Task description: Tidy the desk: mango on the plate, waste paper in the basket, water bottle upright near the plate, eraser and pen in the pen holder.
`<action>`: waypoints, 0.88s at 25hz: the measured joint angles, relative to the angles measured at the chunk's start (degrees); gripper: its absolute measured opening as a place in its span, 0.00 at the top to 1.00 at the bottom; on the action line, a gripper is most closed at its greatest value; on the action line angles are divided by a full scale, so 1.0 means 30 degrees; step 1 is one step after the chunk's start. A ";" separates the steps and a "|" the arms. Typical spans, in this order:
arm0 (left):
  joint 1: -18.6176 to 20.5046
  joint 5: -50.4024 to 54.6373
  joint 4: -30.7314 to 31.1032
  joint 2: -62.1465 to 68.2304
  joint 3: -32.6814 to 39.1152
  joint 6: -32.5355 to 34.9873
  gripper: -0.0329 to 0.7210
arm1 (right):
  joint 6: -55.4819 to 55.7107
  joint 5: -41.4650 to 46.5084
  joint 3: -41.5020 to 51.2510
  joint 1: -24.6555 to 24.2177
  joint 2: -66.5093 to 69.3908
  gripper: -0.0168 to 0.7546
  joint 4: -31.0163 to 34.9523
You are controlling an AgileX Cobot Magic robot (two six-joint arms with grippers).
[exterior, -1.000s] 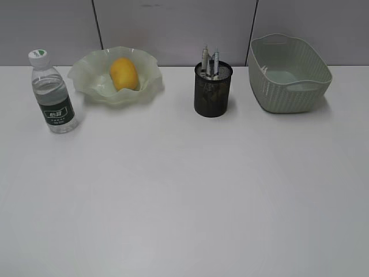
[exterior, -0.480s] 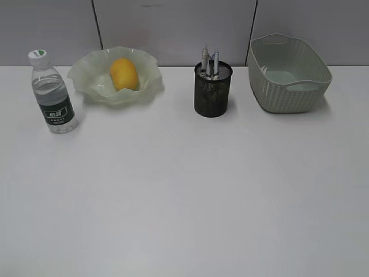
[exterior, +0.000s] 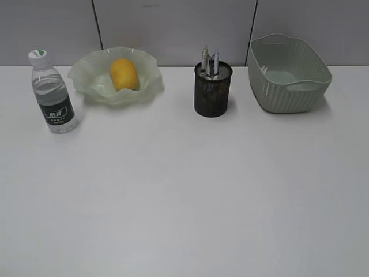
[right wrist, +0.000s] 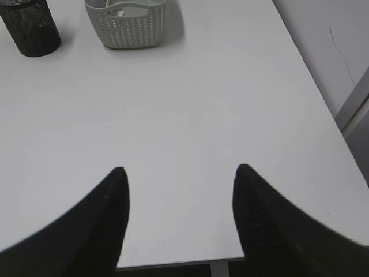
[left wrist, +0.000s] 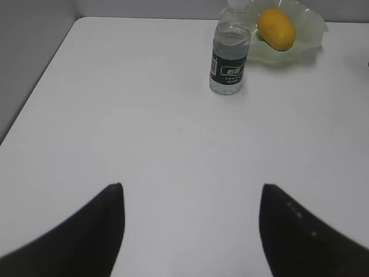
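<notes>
Exterior view: mango (exterior: 124, 74) on plate (exterior: 92, 78), far left edge; bottle (exterior: 52, 92) upright just left of plate; holder (exterior: 213, 90) with pens (exterior: 214, 61) at far edge, centre; basket (exterior: 288, 74) toward far right corner.

Left wrist view: left gripper (left wrist: 191, 199) spread wide, holding nothing, above bare bench (left wrist: 144, 138) near left edge.

Right wrist view: right gripper (right wrist: 180, 179) spread wide, holding nothing, at near right corner.
</notes>
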 joint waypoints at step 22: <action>0.0023 0.0000 0.0000 0.0000 0.0000 0.0000 0.22 | 0.0000 0.0000 0.0000 0.0000 0.0000 0.38 0.0000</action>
